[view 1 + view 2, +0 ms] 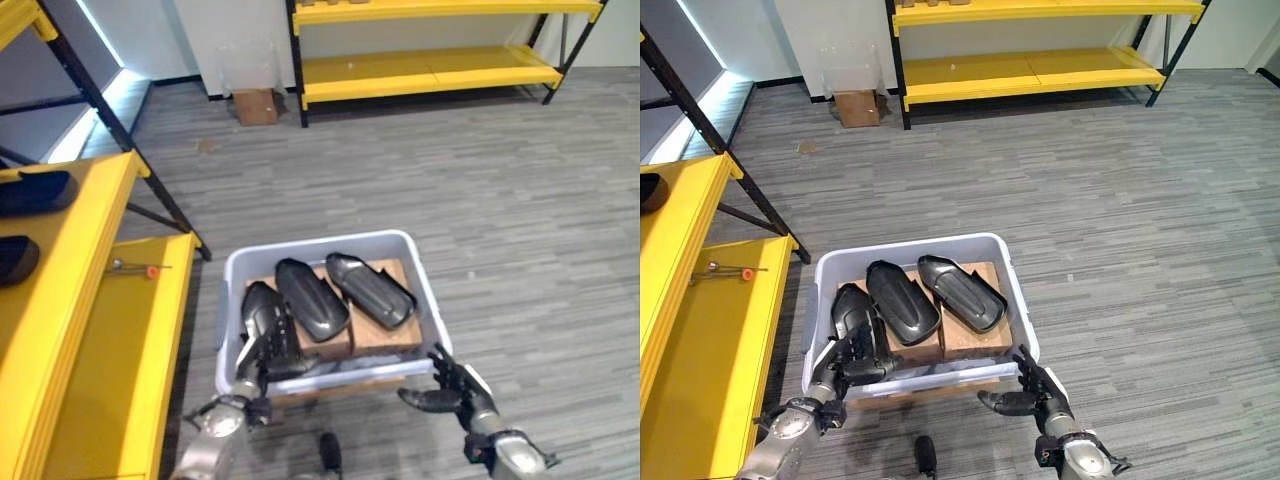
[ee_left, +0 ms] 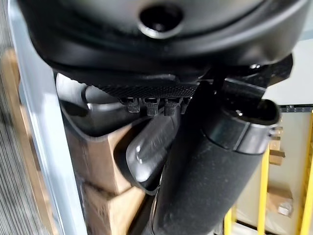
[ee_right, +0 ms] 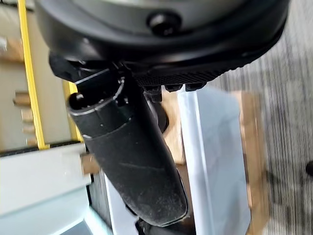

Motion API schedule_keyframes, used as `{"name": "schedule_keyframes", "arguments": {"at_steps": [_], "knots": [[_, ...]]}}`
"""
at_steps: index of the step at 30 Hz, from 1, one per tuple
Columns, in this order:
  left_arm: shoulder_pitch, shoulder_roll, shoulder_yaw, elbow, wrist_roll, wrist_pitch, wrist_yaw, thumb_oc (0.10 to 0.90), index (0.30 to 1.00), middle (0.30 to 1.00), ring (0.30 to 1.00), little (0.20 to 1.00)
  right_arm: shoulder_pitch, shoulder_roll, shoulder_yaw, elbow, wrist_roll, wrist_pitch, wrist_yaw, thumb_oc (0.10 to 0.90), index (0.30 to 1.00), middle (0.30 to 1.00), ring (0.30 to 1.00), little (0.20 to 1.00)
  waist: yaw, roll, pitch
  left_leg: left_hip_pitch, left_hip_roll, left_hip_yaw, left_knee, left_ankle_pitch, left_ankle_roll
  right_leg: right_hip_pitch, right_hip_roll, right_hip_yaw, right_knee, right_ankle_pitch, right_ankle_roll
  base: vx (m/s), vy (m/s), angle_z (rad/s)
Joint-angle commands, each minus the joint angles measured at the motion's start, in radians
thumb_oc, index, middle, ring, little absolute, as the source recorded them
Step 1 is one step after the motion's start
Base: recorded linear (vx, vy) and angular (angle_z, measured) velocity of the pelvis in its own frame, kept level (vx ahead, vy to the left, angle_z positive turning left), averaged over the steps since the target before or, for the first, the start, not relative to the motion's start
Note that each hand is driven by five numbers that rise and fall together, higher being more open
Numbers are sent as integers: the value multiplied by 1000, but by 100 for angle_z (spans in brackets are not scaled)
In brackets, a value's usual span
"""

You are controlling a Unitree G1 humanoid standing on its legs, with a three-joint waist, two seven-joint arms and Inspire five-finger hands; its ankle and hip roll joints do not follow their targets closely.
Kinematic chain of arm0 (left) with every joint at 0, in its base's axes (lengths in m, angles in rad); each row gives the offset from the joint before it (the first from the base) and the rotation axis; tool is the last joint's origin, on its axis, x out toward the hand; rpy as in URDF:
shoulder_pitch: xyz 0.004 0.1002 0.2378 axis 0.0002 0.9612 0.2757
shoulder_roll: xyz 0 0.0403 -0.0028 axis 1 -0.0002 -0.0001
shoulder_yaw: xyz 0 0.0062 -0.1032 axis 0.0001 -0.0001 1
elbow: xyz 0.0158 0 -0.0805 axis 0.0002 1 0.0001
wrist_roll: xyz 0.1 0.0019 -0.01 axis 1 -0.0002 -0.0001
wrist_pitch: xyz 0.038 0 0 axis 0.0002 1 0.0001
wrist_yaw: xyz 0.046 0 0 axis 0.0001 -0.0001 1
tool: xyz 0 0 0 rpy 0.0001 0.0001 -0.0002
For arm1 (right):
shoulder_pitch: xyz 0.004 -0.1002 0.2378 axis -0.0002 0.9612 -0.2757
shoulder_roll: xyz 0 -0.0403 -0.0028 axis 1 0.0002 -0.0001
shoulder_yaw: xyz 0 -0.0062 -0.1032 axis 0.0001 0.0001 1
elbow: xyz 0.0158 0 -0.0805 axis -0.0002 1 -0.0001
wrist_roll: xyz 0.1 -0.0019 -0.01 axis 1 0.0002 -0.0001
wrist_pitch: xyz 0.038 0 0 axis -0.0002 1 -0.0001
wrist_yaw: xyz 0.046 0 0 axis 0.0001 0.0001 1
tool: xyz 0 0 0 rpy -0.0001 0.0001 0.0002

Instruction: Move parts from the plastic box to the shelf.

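Note:
A pale blue plastic box (image 1: 320, 243) stands on brown cardboard just in front of me. Three black moulded parts lie in it on brown cardboard blocks (image 1: 395, 335): a left part (image 1: 260, 303), a middle part (image 1: 312, 298) and a right part (image 1: 372, 290). My left hand (image 1: 255, 372) reaches over the box's front rim and lies against the near end of the left part (image 2: 149, 152); dark hand and dark part merge. My right hand (image 1: 448, 392) hovers open outside the box's front right corner, fingers spread, touching nothing.
A yellow shelf (image 1: 110, 340) runs along my left. Two black parts (image 1: 35, 190) lie on its upper level and a small orange-tipped tool (image 1: 140, 268) on the lower one. Another yellow shelf (image 1: 430, 65) and a cardboard box (image 1: 257, 105) stand at the far wall.

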State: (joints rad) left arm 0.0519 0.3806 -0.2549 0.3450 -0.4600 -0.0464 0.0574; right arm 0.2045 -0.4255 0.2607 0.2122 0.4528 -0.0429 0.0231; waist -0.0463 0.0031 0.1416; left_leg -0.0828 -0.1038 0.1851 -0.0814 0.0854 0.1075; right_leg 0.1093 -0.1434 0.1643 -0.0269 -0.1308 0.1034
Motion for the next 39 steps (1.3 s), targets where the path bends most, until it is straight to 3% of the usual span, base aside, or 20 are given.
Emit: {"name": "schedule_keyframes", "arguments": {"at_steps": [1, 6, 9, 10, 14, 17, 18, 25, 31, 39], "knots": [[-15, 3, 25, -64, 5, -89, -7, 900, 1000, 1000, 1000, 1000, -70, -22, -31, -66, -1, -75, 4, 900, 1000, 1000, 1000, 1000, 23, -25, -95, -43, 95, -4, 104, -72, -92, -67, -13, 22, 13, 171, 55, 39, 75, -5], [-15, 17, 25, -85, 7, -91, -5, 900, 1000, 1000, 1000, 1000, -91, -18, -16, -77, -12, -82, 5, 900, 1000, 1000, 1000, 1000, 29, -24, -91, -34, 76, 10, 95, -97, -65, -115, -34, 31, 75, 201, 85, 43, 104, -5], [-23, 25, 26, -87, 9, -91, -4, 900, 1000, 1000, 1000, 1000, -103, -18, -5, -87, -8, -85, 12, 900, 1000, 1000, 1000, 1000, 30, -17, -74, -27, 86, 16, 86, -97, -60, -177, -2, 45, 167, 204, 84, -18, 29, -24], [-23, 33, 35, -94, 14, -93, -1, 900, 1000, 1000, 1000, 1000, -124, -19, 6, -90, -6, -88, 11, 900, 1000, 1000, 1000, 1000, 35, -18, -57, -11, 93, 37, 78, -111, -65, -218, 4, 4, 149, 208, 81, -15, -34, -27], [-34, 36, 46, -82, -3, -98, 10, 900, 1000, 1000, 1000, 1000, -158, -21, 30, -92, -5, -91, 4, 900, 1000, 1000, 1000, 1000, 26, -30, -15, 40, 116, 60, 80, -132, -86, -352, 19, -54, 35, 252, 66, 49, -117, -49], [-27, 28, 43, -76, -7, -98, 6, 900, 1000, 1000, 1000, 1000, -138, -24, 26, -103, -2, -88, 9, 900, 1000, 1000, 1000, 1000, 11, -39, -8, 54, 118, 37, 96, -134, -99, -316, 15, -60, 33, 245, 62, 96, -148, 17], [-24, 13, 34, -69, -5, -97, -3, 900, 1000, 1000, 1000, 1000, -129, -24, 24, -93, 4, -88, 11, 900, 1000, 1000, 1000, 1000, 5, -45, -21, 63, 128, 19, 89, -126, -112, -287, 27, -56, 36, 231, 39, 57, -128, 85], [8, -8, 28, -71, -9, -89, -19, 900, 1000, 1000, 1000, 1000, -87, -48, -2, -110, 15, -93, 13, 900, 1000, 1000, 1000, 1000, -9, -29, -42, 92, 188, -27, 54, -77, -147, -255, 77, -117, 119, 149, -20, 72, -224, 55], [17, -8, 24, -69, -17, -88, -21, 900, 1000, 1000, 1000, 1000, -61, -63, -24, -113, 12, -100, 7, 900, 1000, 1000, 1000, 1000, -15, -19, -44, 106, 207, -42, 18, -45, -158, -247, 97, -137, 140, 121, -30, 21, -99, 3], [46, -4, 36, -76, -10, -84, -30, 900, 1000, 1000, 1000, 1000, -33, -76, -60, -144, -3, -113, 2, 900, 1000, 1000, 1000, 1000, -18, -1, -54, 122, 202, -47, -3, -46, -158, -223, 92, -138, 115, 126, -25, 20, -21, 3]]}}
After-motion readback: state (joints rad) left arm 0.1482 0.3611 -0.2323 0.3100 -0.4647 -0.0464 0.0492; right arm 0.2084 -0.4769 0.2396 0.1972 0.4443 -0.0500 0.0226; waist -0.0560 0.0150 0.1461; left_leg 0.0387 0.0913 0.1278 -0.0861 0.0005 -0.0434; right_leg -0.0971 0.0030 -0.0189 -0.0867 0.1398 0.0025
